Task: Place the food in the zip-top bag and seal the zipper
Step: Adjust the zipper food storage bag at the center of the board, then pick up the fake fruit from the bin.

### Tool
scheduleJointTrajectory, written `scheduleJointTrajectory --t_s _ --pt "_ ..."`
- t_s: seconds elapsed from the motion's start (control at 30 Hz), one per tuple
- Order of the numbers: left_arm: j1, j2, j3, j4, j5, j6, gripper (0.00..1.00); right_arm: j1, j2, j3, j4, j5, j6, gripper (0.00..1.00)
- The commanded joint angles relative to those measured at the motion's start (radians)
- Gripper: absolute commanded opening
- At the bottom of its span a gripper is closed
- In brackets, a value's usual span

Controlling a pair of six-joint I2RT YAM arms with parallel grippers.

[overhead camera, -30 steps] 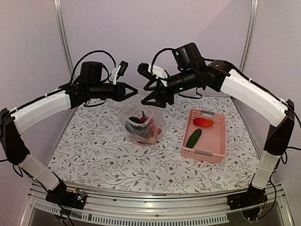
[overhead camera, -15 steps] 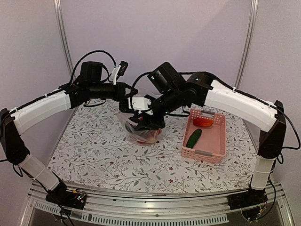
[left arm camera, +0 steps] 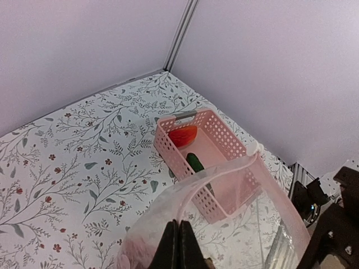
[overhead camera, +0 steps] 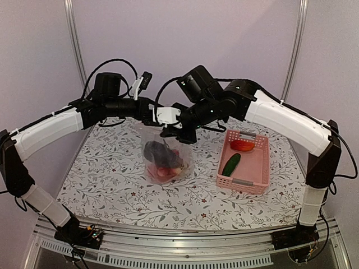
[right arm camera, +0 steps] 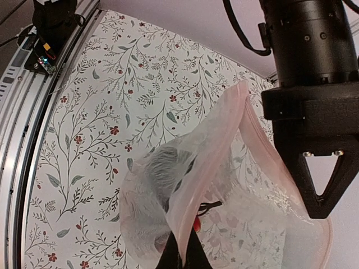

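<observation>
Bag [overhead camera: 167, 156] hangs part-filled between my arms, its rim pinched tight by left gripper [left arm camera: 179, 246] and right gripper [right arm camera: 180, 251]. Cucumber [overhead camera: 231, 164] and pepper [overhead camera: 242, 145] lie in the basket [overhead camera: 242, 182]; next I must free one hand to fetch them.

left gripper [left arm camera: 179, 246], right gripper [right arm camera: 180, 252] crowd the zip-top bag [overhead camera: 165, 157] mouth; pink basket [overhead camera: 245, 182] close right, tablecloth [overhead camera: 106, 174] seemingly open left
</observation>
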Motion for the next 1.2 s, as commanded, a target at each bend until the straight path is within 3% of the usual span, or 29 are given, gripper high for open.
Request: scheduleJointTrajectory --t_s 0.0,0.17,0.23,0.4,0.53,0.73,0.83,0.93,1.17 --pt "0.017 -0.033 0.006 -0.008 -0.001 0.028 0.0 0.009 -0.056 0.027 0.005 -0.007 -0.034 0.0" --pt "0.024 -0.118 -0.074 0.117 0.011 0.012 0.0 0.008 -0.031 0.03 -0.008 -0.014 -0.012 0.01" --pt "0.025 -0.101 -0.065 0.092 -0.007 0.017 0.0 0.008 -0.026 0.04 -0.013 -0.023 -0.009 0.03" --pt "0.025 -0.037 -0.001 0.004 -0.002 0.016 0.0 0.007 -0.031 0.043 -0.019 -0.022 -0.01 0.33" --pt "0.025 -0.048 -0.013 0.018 -0.005 0.02 0.0 -0.025 -0.075 0.052 -0.033 -0.078 -0.013 0.46" --pt "0.026 -0.037 -0.016 0.012 -0.027 0.026 0.0 -0.204 -0.189 0.032 -0.056 -0.228 0.026 0.55" --pt "0.025 -0.027 -0.01 0.001 -0.03 0.023 0.0 -0.359 -0.234 -0.071 -0.015 -0.302 0.056 0.55" --pt "0.024 -0.024 -0.012 0.003 -0.037 0.028 0.0 -0.523 -0.306 -0.288 0.089 -0.356 0.119 0.55" --pt "0.021 -0.011 -0.007 -0.012 -0.049 0.044 0.0 -0.71 -0.363 -0.656 0.221 -0.251 0.187 0.52"
